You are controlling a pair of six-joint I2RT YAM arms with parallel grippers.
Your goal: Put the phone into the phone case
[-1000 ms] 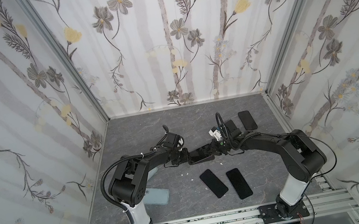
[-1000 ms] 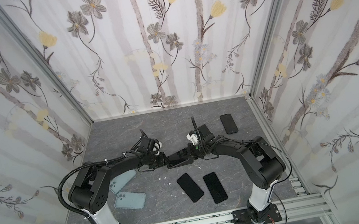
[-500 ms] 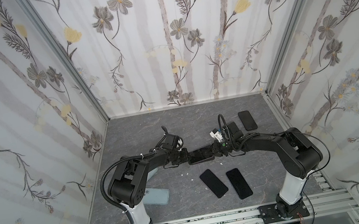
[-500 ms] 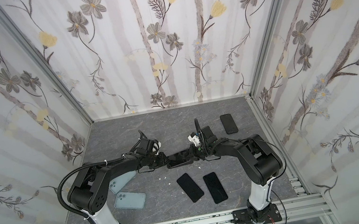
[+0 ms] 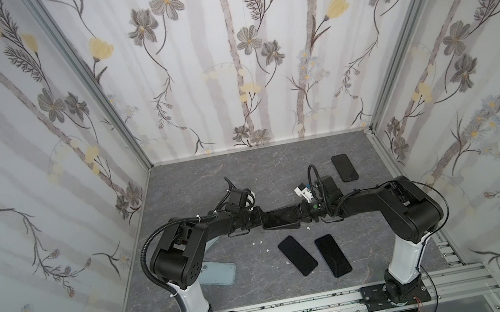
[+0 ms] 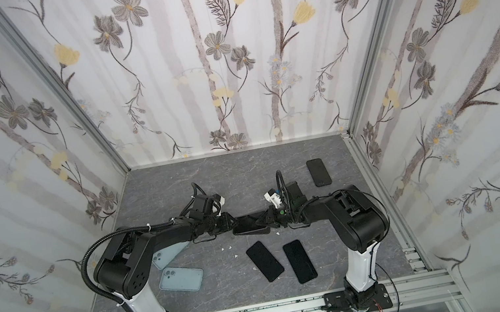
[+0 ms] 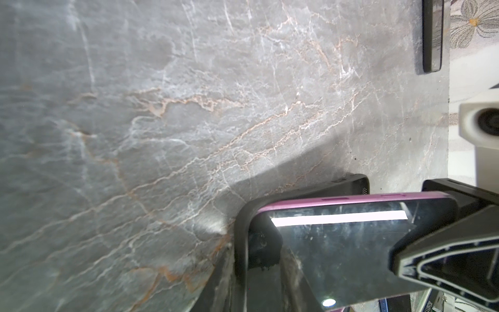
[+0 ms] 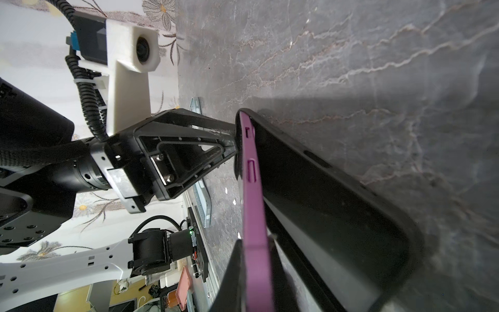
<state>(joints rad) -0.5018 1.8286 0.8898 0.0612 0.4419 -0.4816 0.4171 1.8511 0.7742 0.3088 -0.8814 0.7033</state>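
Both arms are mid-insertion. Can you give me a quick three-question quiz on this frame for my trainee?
1. True or false: the phone sits fully flat inside the phone case.
2. The black phone nearest the back wall lies: A) right of centre, B) left of centre, C) dead centre.
3. Fill in: the phone's rim is coloured ___.

Key: 1 false, since one end is tucked in and the rest tilts away from the case; 2 A; 3 purple.

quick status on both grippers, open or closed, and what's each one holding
left gripper: closed on one end of the black phone case.
right gripper: closed on the purple-edged phone, at the opposite end.
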